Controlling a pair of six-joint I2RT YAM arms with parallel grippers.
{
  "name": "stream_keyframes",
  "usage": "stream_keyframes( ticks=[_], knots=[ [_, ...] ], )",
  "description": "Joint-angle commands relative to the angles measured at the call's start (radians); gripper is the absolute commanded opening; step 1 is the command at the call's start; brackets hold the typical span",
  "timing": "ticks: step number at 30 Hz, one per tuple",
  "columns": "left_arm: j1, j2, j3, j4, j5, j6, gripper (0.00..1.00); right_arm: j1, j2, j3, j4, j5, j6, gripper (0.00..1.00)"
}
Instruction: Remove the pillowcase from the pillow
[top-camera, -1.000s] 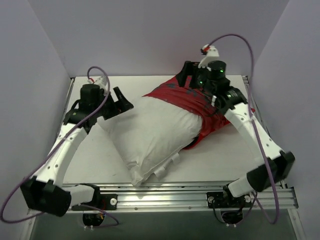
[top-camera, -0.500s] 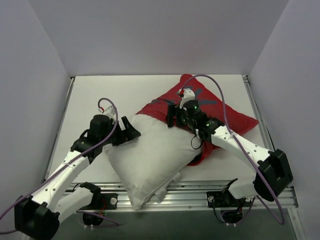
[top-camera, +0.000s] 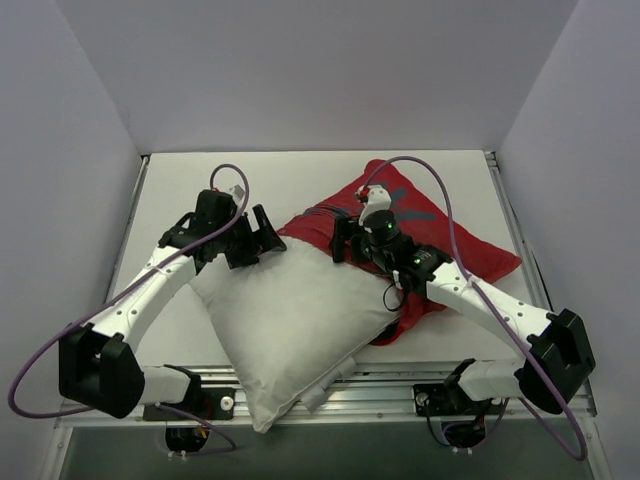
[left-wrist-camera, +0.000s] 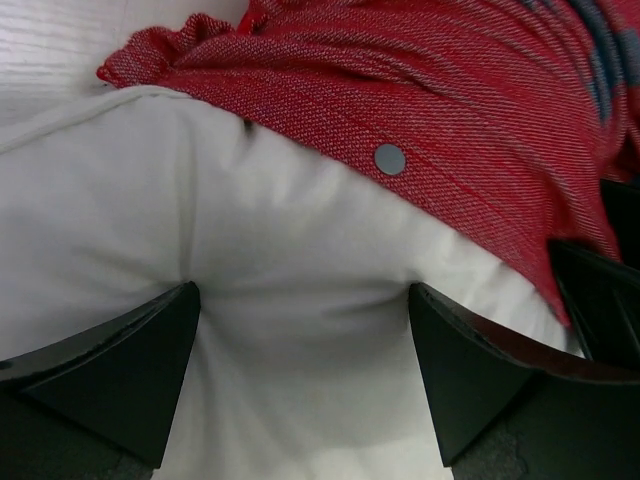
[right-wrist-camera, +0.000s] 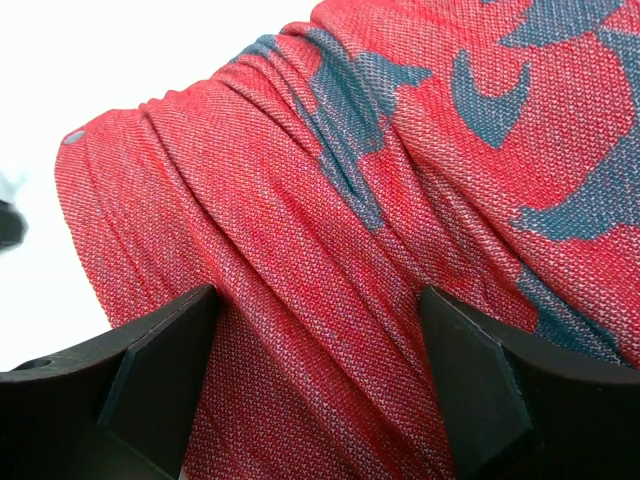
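On the counter (top-camera: 180, 180), your left claw (left-wrist-camera: 303, 298) gaped astride the pillow (top-camera: 290, 320), your right claw (right-wrist-camera: 318, 295) astride the pillowcase (top-camera: 455, 238), neither gripping.

The pillow (top-camera: 290, 320) and pillowcase (top-camera: 450, 235) crowd the table (top-camera: 190, 175); far-left seems open.

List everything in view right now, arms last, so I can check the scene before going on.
Plump white rectangular pillow: one, white, middle of the table, near end bare, far-right end inside the cover.
Red fabric pillowcase with grey-blue markings: one, red, bunched over the pillow's far-right end.
Round snap: at least one, grey, near the pillowcase edge.
Flat table: one, white, under everything.
Metal rail: one, silver, along the table's near edge.
Thin cables: two, purple, one looping along each arm.
Left gripper: one, black, open, fingers against the bare pillow beside the pillowcase edge.
Right gripper: one, black, open, over bunched pillowcase folds.
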Motion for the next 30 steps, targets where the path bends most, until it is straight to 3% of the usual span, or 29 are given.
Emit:
stream_keyframes(
  ticks=[1, 4, 5, 7, 8, 10, 11, 15, 22, 28, 30],
  knots=[
    [-0.002, 0.073, 0.019, -0.014, 0.103, 0.031, 0.94, 0.035, 0.035, 0.011, -0.136, -0.042, -0.012, 0.77],
    [-0.011, 0.153, -0.007, 0.024, 0.168, 0.014, 1.00, 0.042, 0.045, 0.028, -0.121, -0.041, -0.029, 0.77],
    [-0.017, 0.167, -0.015, 0.048, 0.177, 0.010, 0.87, 0.045, 0.050, 0.040, -0.118, -0.039, -0.037, 0.77],
    [-0.036, 0.186, -0.042, 0.078, 0.180, -0.007, 0.71, 0.055, 0.067, 0.063, -0.122, -0.030, -0.058, 0.77],
    [-0.039, 0.189, -0.053, 0.091, 0.180, -0.013, 0.53, 0.055, 0.074, 0.101, -0.139, -0.028, -0.070, 0.77],
    [-0.039, 0.181, -0.078, 0.133, 0.195, -0.032, 0.27, 0.061, 0.105, 0.157, -0.164, -0.025, -0.115, 0.77],
    [-0.039, 0.177, -0.079, 0.144, 0.192, -0.032, 0.04, 0.065, 0.117, 0.193, -0.208, -0.030, -0.132, 0.77],
    [-0.040, 0.123, -0.038, 0.084, 0.105, 0.032, 0.02, 0.078, 0.243, 0.458, -0.320, -0.025, -0.189, 0.77],
    [-0.086, -0.001, 0.047, -0.028, -0.096, 0.121, 0.02, 0.081, 0.484, 0.750, -0.480, -0.053, -0.227, 0.79],
    [-0.114, -0.064, 0.022, -0.043, -0.177, 0.123, 0.02, 0.088, 0.625, 0.791, -0.541, -0.117, -0.290, 0.78],
    [-0.120, -0.066, 0.017, -0.059, -0.196, 0.123, 0.02, 0.087, 0.653, 0.760, -0.541, -0.105, -0.299, 0.71]
  ],
)
